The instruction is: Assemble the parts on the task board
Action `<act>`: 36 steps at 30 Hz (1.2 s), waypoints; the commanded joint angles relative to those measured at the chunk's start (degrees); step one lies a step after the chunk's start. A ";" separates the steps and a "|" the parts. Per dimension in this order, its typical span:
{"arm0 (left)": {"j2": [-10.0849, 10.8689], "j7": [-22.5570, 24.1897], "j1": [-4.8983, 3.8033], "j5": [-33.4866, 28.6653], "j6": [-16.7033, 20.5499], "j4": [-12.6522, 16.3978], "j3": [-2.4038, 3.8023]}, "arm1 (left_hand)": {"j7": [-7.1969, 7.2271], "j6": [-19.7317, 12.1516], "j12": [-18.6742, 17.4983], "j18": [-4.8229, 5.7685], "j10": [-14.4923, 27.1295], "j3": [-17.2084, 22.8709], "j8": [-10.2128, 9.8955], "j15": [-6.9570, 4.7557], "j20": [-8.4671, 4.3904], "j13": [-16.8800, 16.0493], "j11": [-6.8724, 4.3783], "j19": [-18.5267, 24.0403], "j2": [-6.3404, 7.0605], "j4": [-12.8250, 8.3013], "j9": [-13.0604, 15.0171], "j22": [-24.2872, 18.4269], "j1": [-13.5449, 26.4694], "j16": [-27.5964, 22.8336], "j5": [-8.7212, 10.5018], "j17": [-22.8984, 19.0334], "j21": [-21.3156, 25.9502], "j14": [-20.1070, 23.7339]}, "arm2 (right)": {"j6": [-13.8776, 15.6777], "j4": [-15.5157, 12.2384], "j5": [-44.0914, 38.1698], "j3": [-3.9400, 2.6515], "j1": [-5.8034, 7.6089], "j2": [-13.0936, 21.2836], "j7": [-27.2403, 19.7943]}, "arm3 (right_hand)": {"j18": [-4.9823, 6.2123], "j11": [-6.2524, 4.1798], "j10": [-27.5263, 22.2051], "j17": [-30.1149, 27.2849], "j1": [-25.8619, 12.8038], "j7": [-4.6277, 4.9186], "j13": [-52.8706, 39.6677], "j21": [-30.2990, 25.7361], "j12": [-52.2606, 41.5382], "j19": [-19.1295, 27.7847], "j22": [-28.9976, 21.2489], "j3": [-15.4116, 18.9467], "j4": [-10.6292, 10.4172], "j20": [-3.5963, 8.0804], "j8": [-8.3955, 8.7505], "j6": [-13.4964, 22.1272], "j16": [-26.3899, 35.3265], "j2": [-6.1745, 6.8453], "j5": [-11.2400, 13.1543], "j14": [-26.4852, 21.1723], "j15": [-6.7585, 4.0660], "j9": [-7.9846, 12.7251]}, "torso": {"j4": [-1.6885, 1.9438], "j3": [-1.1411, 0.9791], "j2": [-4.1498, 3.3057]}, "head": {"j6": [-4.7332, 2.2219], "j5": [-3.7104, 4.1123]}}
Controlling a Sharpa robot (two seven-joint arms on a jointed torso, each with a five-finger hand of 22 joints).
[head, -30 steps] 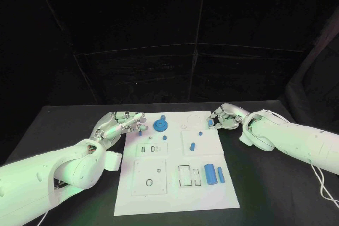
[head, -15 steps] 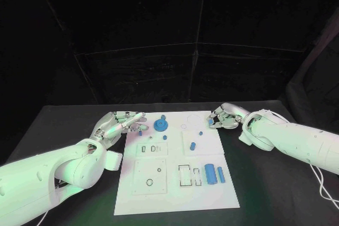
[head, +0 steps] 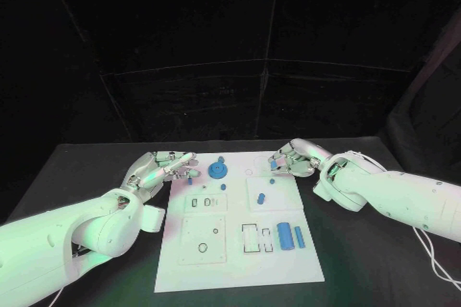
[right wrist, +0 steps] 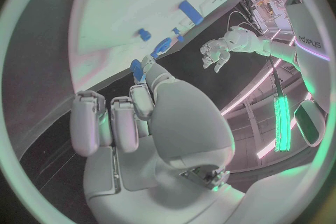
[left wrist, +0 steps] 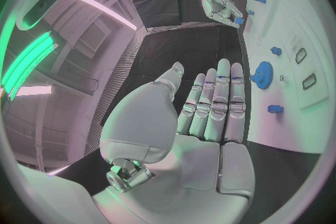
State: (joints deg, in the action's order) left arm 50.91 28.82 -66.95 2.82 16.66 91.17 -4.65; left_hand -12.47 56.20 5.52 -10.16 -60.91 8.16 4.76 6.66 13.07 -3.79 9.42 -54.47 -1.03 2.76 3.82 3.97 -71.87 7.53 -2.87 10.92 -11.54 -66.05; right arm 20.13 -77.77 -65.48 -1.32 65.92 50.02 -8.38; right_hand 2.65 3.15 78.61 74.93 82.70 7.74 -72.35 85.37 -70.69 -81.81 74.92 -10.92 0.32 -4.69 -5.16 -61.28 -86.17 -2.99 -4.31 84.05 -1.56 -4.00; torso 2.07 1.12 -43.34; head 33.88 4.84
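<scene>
Several blue parts [head: 285,236] dot the white task board [head: 240,267].

Both robot hands, left [head: 165,166] and right [head: 294,158], hover over the far corners of the white board [head: 240,220], blue parts [head: 285,236] lying on it.

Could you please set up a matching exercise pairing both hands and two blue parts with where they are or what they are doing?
1. left hand
2. right hand
3. blue gear
4. large blue cylinder

A. lies on the near right part of the task board
B. seems to pinch a small blue part
C. holds nothing, at the board's far left corner
D. sits on the board's far part, between the hands

Pairs: 1-C, 2-B, 3-D, 4-A
</scene>
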 commanded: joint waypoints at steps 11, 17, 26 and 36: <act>0.16 0.15 -0.23 0.00 -0.43 -0.50 0.05 | -0.35 0.14 -0.38 -0.38 0.06 0.14 -0.36 0.19 0.33 0.09 0.21 -0.07 -0.56 -0.22 -0.09 -0.06 -0.18 -0.25 -0.02 0.09 0.35 0.18 | 3.90 -9.19 -2.14 -0.04 0.28 -5.82 11.81 | -0.26 -1.13 0.50 6.83 -1.02 -0.86 0.74 0.39 0.82 -0.54 4.76 -0.99 -0.15 -0.05 -0.17 -1.57 0.02 -0.66 0.49 4.22 -0.25 0.00 | 0.36 0.70 1.23 | 1.18 -1.48; 0.14 0.34 -0.49 -0.29 -0.22 -1.23 0.06 | -0.33 0.13 -0.39 -0.38 0.05 0.17 -0.37 0.19 0.33 0.09 0.20 -0.07 -0.59 -0.26 -0.09 -0.06 -0.22 -0.27 -0.02 0.10 0.36 0.18 | 2.42 -9.16 -7.07 0.42 0.25 -10.80 14.29 | -0.24 -1.17 -0.30 6.44 -1.66 -0.92 2.01 0.35 2.35 -0.48 4.69 -1.34 -0.08 -0.03 -0.17 -1.73 0.25 -0.14 0.39 4.11 -0.28 0.01 | 0.40 0.95 1.64 | 1.87 -1.95; 0.04 0.50 -0.71 -0.69 0.03 -1.73 0.06 | -0.32 0.13 -0.40 -0.38 0.05 0.19 -0.38 0.19 0.34 0.08 0.20 -0.07 -0.60 -0.29 -0.09 -0.06 -0.24 -0.28 -0.02 0.10 0.37 0.17 | 1.08 -8.17 -12.14 2.42 -0.08 -15.23 19.00 | -0.22 -1.21 -1.17 6.15 -2.07 -0.95 3.41 0.30 4.00 -0.41 4.61 -1.74 0.06 0.01 -0.13 -1.79 0.42 0.21 0.44 4.04 -0.33 0.03 | 0.45 1.05 1.81 | 2.30 -2.52; -0.06 0.47 -0.86 -0.75 0.05 -1.76 0.06 | -0.30 0.13 -0.42 -0.39 0.04 0.24 -0.39 0.19 0.34 0.08 0.18 -0.07 -0.63 -0.37 -0.08 -0.06 -0.32 -0.31 -0.02 0.11 0.39 0.17 | 0.95 -6.55 -16.96 2.81 -2.29 -17.83 21.56 | -0.21 -1.22 -1.30 6.06 -2.79 -0.95 3.82 0.28 4.50 -0.39 4.58 -2.06 0.10 0.04 -0.05 -1.81 0.51 0.88 -0.04 4.02 -0.35 0.05 | 0.55 0.96 1.76 | 2.88 -2.91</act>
State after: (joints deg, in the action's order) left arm 50.92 28.77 -67.67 2.38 16.81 89.34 -4.63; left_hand -12.47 56.20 5.31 -10.16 -60.92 8.34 4.76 6.66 13.07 -3.79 9.42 -54.47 -1.25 2.58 3.82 3.98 -72.09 7.53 -2.87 10.95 -11.54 -66.05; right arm 21.57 -84.40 -78.75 1.49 63.74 32.38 10.88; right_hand 2.66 1.94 77.57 74.91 80.48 7.73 -68.57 85.36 -66.53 -81.95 74.91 -12.74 0.41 -4.84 -5.02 -61.29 -85.96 -2.25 -4.00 84.05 -1.55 -3.89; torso 2.53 2.09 -41.56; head 36.62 2.01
